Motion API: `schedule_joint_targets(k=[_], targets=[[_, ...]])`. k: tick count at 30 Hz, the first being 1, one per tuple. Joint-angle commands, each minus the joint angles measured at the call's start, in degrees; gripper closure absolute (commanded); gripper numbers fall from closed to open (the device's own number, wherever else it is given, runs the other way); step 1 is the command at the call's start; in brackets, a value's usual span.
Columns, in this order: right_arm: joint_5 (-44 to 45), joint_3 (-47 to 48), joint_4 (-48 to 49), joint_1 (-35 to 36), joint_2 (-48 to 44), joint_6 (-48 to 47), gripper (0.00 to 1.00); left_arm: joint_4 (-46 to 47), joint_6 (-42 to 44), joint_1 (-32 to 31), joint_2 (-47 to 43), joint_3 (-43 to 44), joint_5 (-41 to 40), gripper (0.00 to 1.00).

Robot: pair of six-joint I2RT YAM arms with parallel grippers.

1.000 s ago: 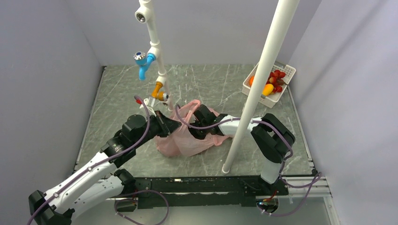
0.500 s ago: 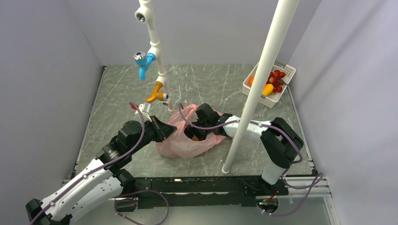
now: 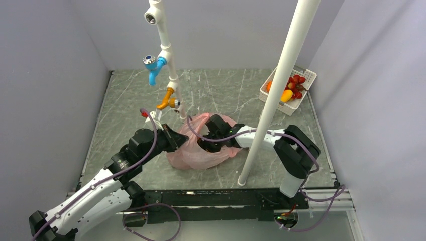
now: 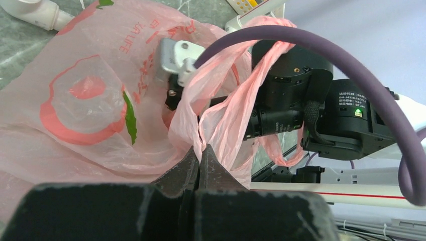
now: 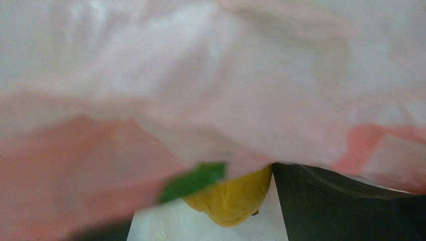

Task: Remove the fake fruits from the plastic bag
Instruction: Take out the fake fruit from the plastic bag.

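Left wrist view: left gripper [image 4: 200, 153] pinched shut on the plastic bag [image 4: 75, 140] rim; right wrist view alone shows a yellow fruit [image 5: 231, 198] inside that bag beside the right gripper [image 3: 208, 144], opening indeterminate.

Pink plastic bag [image 3: 198, 156] slumped and crumpled, several fake fruits [image 3: 291, 90] already out of it.
The translucent, crinkly bag lies mid-table [image 3: 125, 100], printed with a red ring and a green leaf, with a fold of its rim pinched tight in the left gripper [image 4: 199, 152]. A yellow fruit [image 5: 232, 198] shows under its film. An orange fruit [image 3: 269, 86], a yellow-orange fruit [image 3: 287, 95] and a red bunch [image 3: 297, 84] lie in the white basket [image 3: 307, 74] at the far right corner.
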Motion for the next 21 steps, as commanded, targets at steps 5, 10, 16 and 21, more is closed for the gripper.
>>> schedule_joint_targets(k=[5,10,16,21], targets=[[4.52,4.31,1.03,1.94,4.06,0.29,0.17,0.72,0.25,0.30,-1.50,-0.09,0.19,1.00],[7.22,2.95,0.75,2.01,2.67,0.06,0.25,0.08,0.38,0.28,-2.08,-0.35,-0.34,1.00],[7.00,-0.01,3.22,1.81,-4.49,2.19,0.51,0.35,0.23,0.30,-1.75,-0.90,0.00,1.00],[3.47,-2.54,7.59,-0.12,-11.24,5.00,0.68,-0.24,0.05,0.28,-2.74,-1.77,-0.15,1.00]])
